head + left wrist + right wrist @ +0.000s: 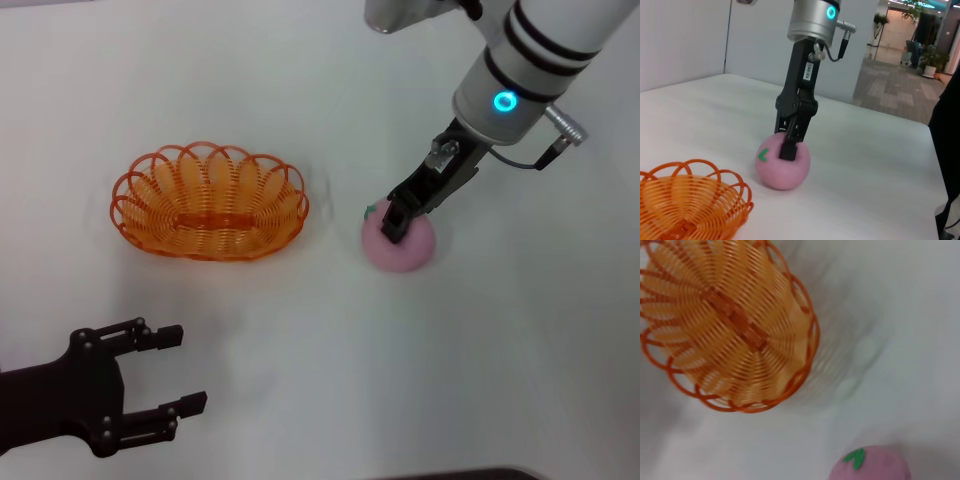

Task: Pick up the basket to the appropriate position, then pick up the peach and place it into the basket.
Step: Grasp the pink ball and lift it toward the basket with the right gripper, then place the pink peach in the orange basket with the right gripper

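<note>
The orange basket (pixel 122 205) stands upright on the white table, left of centre, with nothing in it. The pink peach (pixel 410 252) rests on the table a short way to the basket's right. My right gripper (pixel 393 228) comes down on the peach from above and is closing on the peach's top; one black finger (pixel 788 150) lies pressed against the peach (pixel 782 172). My left gripper (pixel 192 368) hangs open and holds nothing at the near left, in front of the basket. The right wrist view shows the basket (pixel 812 335) and part of the peach (pixel 875 467) with its green mark.
White table (pixel 300 350) all round. In the left wrist view the table's far edge gives onto an office floor (pixel 900 85).
</note>
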Controlling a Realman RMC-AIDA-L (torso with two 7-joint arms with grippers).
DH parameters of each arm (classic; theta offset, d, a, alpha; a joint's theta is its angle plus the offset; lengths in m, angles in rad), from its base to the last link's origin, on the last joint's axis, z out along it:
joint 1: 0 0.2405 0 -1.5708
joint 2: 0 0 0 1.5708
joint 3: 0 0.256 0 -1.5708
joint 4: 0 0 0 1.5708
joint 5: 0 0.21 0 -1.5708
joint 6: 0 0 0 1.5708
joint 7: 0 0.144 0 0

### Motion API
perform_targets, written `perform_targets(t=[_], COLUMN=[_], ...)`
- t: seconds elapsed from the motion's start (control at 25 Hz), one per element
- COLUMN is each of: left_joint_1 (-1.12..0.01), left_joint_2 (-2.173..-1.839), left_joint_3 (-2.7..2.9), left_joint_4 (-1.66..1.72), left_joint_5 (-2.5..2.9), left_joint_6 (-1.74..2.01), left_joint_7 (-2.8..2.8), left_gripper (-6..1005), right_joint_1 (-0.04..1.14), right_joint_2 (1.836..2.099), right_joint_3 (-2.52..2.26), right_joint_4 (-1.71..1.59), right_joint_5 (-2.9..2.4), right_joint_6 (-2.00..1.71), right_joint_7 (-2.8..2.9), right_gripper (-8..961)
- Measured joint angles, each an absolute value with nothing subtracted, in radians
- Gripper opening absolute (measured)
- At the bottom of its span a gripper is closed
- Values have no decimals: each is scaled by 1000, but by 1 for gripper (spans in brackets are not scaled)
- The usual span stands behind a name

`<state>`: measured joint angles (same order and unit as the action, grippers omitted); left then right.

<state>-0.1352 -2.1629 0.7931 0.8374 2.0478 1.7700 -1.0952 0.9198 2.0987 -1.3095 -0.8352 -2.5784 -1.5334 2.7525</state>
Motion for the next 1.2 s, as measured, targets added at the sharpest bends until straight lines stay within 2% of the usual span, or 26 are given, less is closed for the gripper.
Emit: perform_targets(t=[0.44,0.88,1.08,1.2], left_joint_1=[-135,-140,-145,-146], left_joint_2=[-2163,-2163,-2162,-2162], left_joint_3=[792,790,788,788], left_joint_4=[837,832,824,823], left_joint_5=[2048,2047,2042,2042], left_joint_6=[1770,1757,1752,1747], left_joint_7=[-1095,-1095,-1095,-1095], left_gripper=[746,746,746,746], right_joint_1=[918,939,951,955], right_joint_2=[2088,2100,2100,2100], right_joint_3=[-1068,-1283,-1341,-1355], right_joint_4=[-956,-945,-887,-835], right_joint_5=[-2434,-2288,-2284,-2271], right_joint_6=[-1686,-1448,-1348,-1288], right_joint_7=[2597,2568,2556,2532], right_gripper=[267,146,206,278])
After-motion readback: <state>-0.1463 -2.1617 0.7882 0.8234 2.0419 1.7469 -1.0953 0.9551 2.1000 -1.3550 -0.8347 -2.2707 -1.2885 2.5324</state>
